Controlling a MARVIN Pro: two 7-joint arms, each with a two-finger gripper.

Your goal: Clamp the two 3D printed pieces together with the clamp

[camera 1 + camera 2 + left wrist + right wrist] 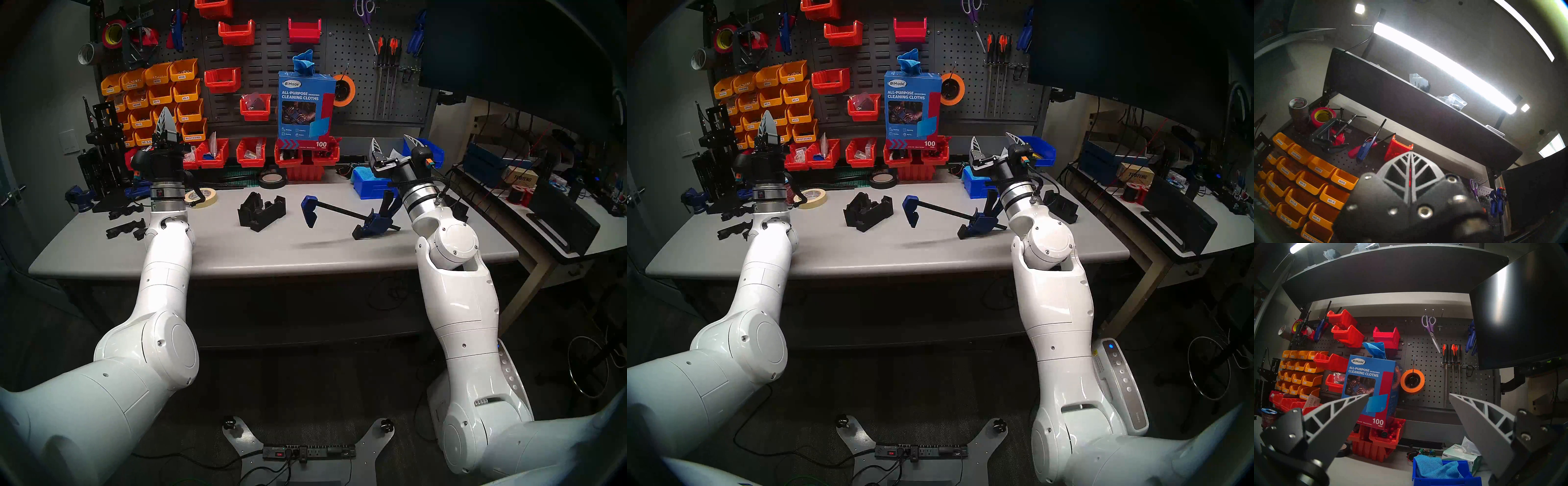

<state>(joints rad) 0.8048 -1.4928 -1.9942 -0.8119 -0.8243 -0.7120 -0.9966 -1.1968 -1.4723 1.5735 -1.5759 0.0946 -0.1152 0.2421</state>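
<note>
The two 3D printed pieces [261, 213] [868, 213] sit side by side on the grey table [271, 251], near its middle, black with notched channels on top. Just to their right lies the clamp [339, 212] [944, 209], blue fixed jaw toward the pieces and blue sliding body with its black trigger handle on the right. My left gripper [166, 113] [766, 115] [1410, 153] is raised at the table's left, pointing up, shut and empty. My right gripper [392, 139] [991, 136] [1409, 394] is held above the clamp's handle end, open and empty, facing the pegboard.
Flat wavy black prints [125, 227] and a small blue vise [79, 197] lie by my left arm. A masking tape roll [202, 196], black tape roll [272, 180], blue bin with cloth [369, 183], red bins and cloth box [305, 108] line the back. A lone black block [458, 207] sits at the right.
</note>
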